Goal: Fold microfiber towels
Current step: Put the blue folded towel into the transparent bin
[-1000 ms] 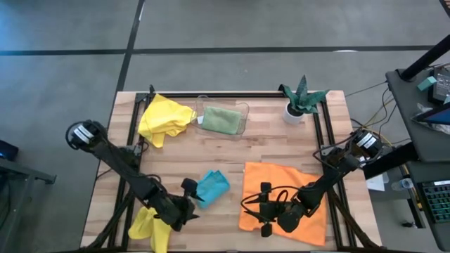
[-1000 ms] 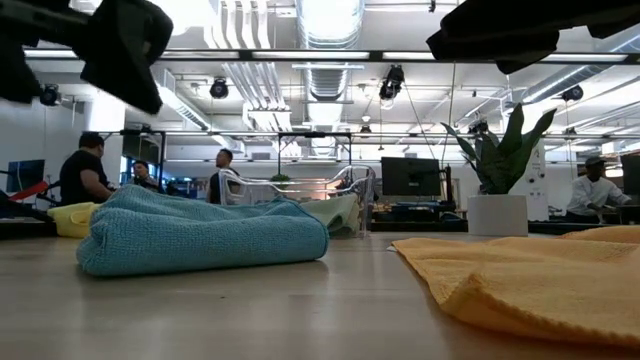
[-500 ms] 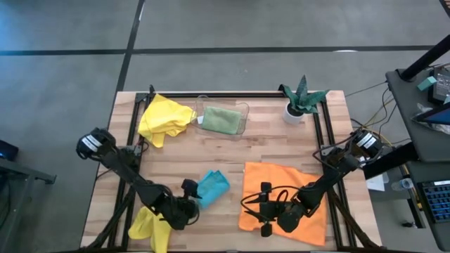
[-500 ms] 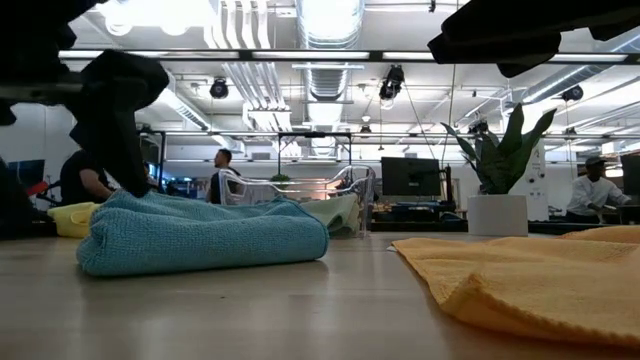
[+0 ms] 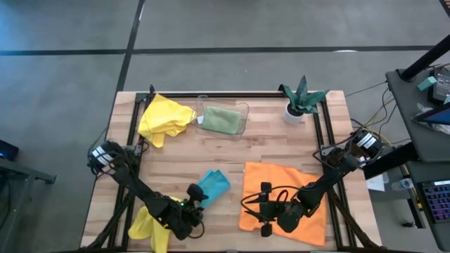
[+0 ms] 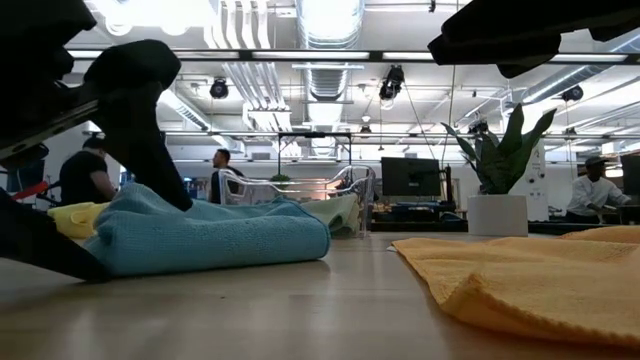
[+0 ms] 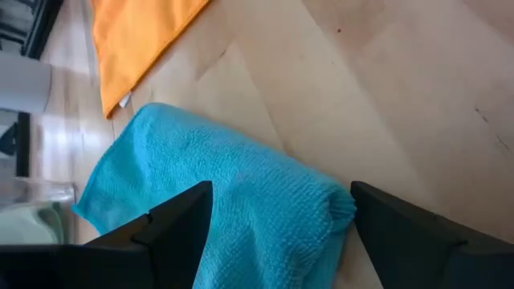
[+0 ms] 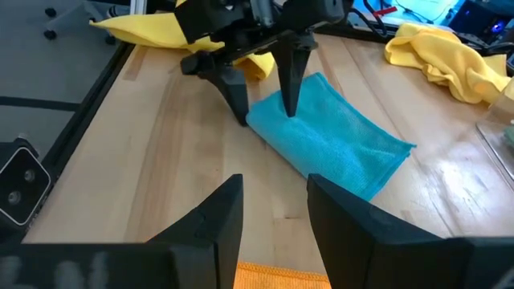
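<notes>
A turquoise towel (image 5: 212,185), folded over, lies on the wooden table left of centre. My left gripper (image 8: 265,108) is open, low at the towel's near-left end (image 7: 321,213), with a finger on either side of that end. An orange towel (image 5: 288,197) lies spread flat at the near right. My right gripper (image 5: 266,209) hangs slightly open above its left edge with nothing between the fingers. One yellow towel (image 5: 144,226) lies crumpled at the near-left corner, another (image 5: 163,119) at the far left. A sage green towel (image 5: 219,119) lies in a clear tray. My left gripper comes slanting down from the table's near-left side, open across the turquoise towel's near-left end. One fingertip (image 8: 289,106) is down on the towel's top; the other (image 8: 239,112) reaches the table beside the folded edge. The towel lies flat on the table, not lifted.
The clear tray (image 5: 242,111) stands at the far middle, and a small plant in a white pot (image 5: 301,100) at the far right. Black frame rails run along the table's left and right sides. Bare wood lies between the turquoise and orange towels. People sit in the room beyond.
My left gripper has come down and moved toward the turquoise towel, rolling as it went, and stays open. It now stands astride the towel's near-left end. The towel has not shifted.
</notes>
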Controlling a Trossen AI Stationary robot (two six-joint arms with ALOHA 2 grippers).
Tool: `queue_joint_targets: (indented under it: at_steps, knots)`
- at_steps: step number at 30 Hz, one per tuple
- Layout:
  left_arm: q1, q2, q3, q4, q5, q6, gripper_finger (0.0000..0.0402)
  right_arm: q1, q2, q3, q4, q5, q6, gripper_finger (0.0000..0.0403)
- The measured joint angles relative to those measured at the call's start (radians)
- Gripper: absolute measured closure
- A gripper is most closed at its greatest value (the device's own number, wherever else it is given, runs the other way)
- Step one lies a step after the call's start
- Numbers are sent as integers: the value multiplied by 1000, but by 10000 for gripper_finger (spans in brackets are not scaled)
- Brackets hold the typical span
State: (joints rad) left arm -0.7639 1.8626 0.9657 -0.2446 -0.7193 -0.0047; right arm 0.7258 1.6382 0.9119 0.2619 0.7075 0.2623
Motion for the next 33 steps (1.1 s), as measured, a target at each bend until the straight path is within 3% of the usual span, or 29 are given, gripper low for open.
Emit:
queue_joint_targets:
  at_steps: [12, 22, 33]
  knots:
    - [-9, 41, -7, -109, 70, 29, 121, 0, 0, -3, -3, 0, 11, 273]
    - [-11, 28, -9, -139, 45, 38, 125, 0, 0, -3, -3, 0, 16, 273]
    - [-11, 54, -19, -86, 45, 42, 223, 0, 0, -2, 0, 0, 15, 273]
